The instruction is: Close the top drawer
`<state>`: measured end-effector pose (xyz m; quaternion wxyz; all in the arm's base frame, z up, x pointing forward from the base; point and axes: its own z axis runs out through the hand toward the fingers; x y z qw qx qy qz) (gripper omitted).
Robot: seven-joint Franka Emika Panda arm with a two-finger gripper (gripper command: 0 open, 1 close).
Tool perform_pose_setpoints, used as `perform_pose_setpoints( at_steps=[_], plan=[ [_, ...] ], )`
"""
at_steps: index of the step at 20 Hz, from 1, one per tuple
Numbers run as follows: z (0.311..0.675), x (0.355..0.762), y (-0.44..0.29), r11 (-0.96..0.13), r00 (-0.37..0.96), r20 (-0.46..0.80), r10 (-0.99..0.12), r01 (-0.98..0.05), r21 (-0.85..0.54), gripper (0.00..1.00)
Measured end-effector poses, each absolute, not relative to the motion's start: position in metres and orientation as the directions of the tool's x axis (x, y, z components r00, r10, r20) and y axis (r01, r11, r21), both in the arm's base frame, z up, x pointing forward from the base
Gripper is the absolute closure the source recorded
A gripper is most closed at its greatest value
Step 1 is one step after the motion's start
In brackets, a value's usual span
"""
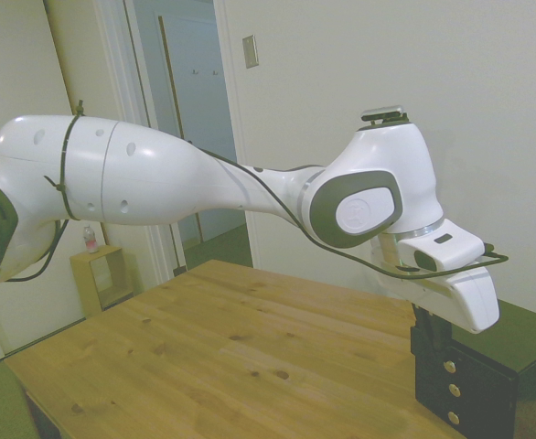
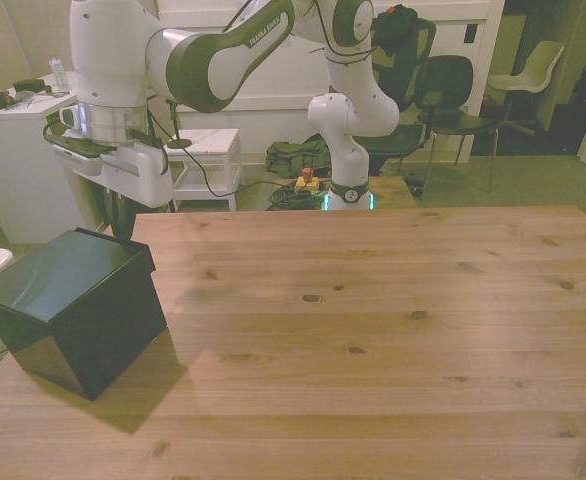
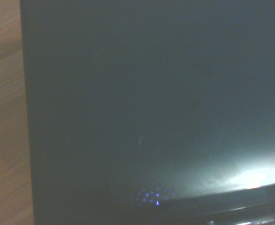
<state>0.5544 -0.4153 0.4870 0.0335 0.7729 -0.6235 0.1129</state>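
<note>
A small black cabinet (image 1: 515, 366) stands at the table's edge with three brass-knobbed drawers stacked in its front. The top drawer (image 1: 437, 358) is the uppermost one, its knob (image 1: 449, 366) facing the table. How far it stands out from the two below is hard to tell. My gripper (image 1: 426, 322) hangs just above the top drawer's front edge, at the cabinet's upper front corner. In the front view the cabinet (image 2: 73, 300) sits at the left with the gripper (image 2: 123, 215) behind its far side. The wrist view is filled by the cabinet's dark top (image 3: 151, 117).
The wooden table (image 2: 373, 320) stretches wide to the front view's right of the cabinet. Beyond the table stand a white side table (image 2: 205, 145), dark chairs (image 2: 453, 90) and a white desk (image 2: 13, 150). A strip of wood (image 3: 3, 117) shows beside the cabinet in the wrist view.
</note>
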Motion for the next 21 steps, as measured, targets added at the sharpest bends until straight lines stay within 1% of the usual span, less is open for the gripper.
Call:
perform_pose_setpoints(
  at_steps=[5, 11, 16, 19, 21],
  plan=[
    [0.49, 0.569, -0.418, -0.229, 0.209, 0.215, -0.954, -0.971, -0.072, 1.0],
    [0.489, 0.574, -0.418, -0.244, 0.227, 0.211, -0.951, -0.968, -0.058, 1.0],
    [0.473, 0.579, -0.396, -0.277, 0.259, 0.201, -0.945, -0.959, -0.065, 1.0],
    [0.475, 0.57, -0.369, -0.304, 0.284, 0.192, -0.939, -0.949, -0.08, 1.0],
    [0.487, 0.553, -0.354, -0.301, 0.282, 0.189, -0.941, -0.95, -0.084, 1.0]
  ],
)
